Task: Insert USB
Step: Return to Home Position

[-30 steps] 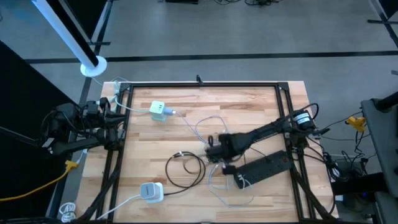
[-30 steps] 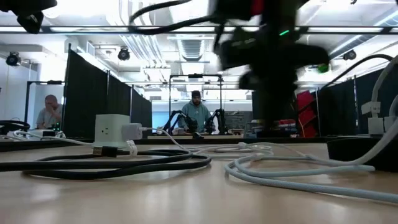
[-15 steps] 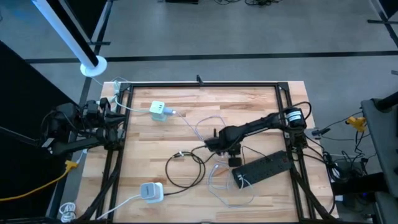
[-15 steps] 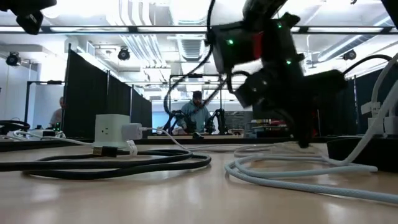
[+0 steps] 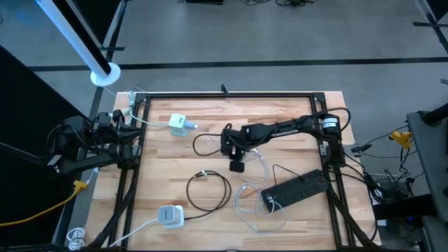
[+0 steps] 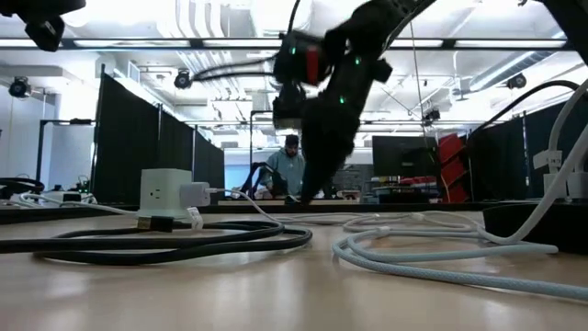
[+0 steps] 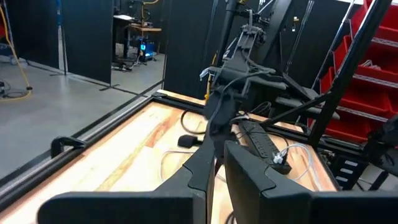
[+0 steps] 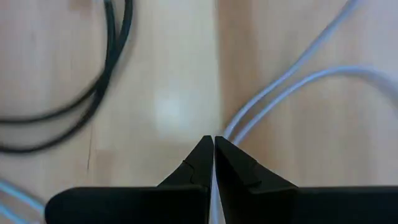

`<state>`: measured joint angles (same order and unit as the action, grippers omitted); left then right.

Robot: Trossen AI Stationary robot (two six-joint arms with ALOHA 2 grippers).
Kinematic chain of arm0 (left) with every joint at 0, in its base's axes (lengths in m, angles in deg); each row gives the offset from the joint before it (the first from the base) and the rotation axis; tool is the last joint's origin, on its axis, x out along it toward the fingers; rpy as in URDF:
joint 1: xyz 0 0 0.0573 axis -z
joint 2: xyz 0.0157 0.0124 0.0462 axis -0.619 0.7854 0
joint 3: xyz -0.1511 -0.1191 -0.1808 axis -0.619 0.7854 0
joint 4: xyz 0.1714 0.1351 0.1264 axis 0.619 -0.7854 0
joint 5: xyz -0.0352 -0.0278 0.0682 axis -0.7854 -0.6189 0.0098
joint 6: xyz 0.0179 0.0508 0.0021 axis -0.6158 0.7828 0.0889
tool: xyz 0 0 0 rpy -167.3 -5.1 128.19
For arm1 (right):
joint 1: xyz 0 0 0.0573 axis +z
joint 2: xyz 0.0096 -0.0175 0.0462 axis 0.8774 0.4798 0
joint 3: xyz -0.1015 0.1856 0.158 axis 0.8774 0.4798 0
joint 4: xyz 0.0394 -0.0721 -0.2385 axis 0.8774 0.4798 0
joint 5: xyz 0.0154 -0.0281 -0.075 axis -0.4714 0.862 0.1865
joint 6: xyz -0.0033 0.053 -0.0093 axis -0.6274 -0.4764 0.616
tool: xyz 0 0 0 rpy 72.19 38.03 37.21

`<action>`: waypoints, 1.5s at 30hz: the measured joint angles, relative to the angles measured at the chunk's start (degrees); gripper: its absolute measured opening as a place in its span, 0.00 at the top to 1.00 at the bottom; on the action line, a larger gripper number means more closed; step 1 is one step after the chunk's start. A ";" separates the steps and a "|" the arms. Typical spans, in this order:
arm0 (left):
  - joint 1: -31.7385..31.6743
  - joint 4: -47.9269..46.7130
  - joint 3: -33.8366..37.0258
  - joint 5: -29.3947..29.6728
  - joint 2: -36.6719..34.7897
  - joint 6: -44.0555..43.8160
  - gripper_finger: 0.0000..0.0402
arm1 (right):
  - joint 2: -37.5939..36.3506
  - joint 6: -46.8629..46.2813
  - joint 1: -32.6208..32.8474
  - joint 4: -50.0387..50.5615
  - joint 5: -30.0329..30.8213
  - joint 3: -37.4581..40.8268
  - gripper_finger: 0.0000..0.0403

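Three outlet blocks lie on the bench (image 5: 280,112). A light green outlet cube (image 5: 180,124) sits at the far left and a white outlet cube (image 5: 169,216) at the near left. A black outlet strip (image 5: 297,190) lies aslant at the near right. There are two arms and two kinds of loose lead. The black USB cable (image 5: 208,190) is coiled in a loop near the middle. The white USB cable (image 5: 252,206) loops just left of the strip, with a white plug seated at the strip's near end.

Only the low view shows one person (image 6: 291,167) far back in the room. It also shows both leads lying flat in the foreground. Only the left wrist view shows the strip end-on, with the white plug standing up from it. The right wrist view shows only bare wood, a black strand and white strands below the fingers. The high view shows the black lead's end at the top of its coil.

The right arm (image 5: 294,128) reaches from the right edge leftward across the far half. Its wrist is bent down, and the right gripper (image 5: 236,164) is low over the middle of the bench. Its fingertips are pressed together on nothing. The left arm (image 5: 98,143) is folded over the left edge. The left gripper (image 7: 217,158) has its fingers drawn close with only a thin slit between, and it holds nothing.
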<state>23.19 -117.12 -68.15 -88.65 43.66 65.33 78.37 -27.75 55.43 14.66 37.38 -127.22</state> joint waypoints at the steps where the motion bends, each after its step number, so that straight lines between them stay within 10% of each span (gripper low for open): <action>1: 0.00 -0.04 0.00 0.08 0.00 0.00 0.94 | 0.82 1.51 -0.43 0.60 -1.82 0.00 1.00; 15: 0.00 -0.16 0.02 0.17 0.04 -0.25 0.94 | 4.17 16.74 -12.17 5.45 -6.54 -0.22 1.00; 26: 0.00 -0.20 0.02 0.17 0.04 -0.70 0.94 | -2.87 21.70 -24.07 10.37 17.80 0.13 1.00; 32: 0.00 -1.34 0.02 -0.14 0.04 -0.32 0.94 | -9.82 19.33 -25.14 14.34 12.45 0.16 1.00; 38: 0.01 -3.03 0.02 -2.45 -0.31 -1.73 0.94 | -19.37 13.59 -23.81 13.19 -11.00 4.87 1.00; 45: 0.00 -3.30 1.17 -1.71 -0.31 2.59 0.94 | -38.41 -0.77 -18.54 4.17 -15.63 20.97 1.00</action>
<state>23.19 -120.42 -66.98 -90.36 43.36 67.92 39.96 -28.52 36.90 18.83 21.75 -106.25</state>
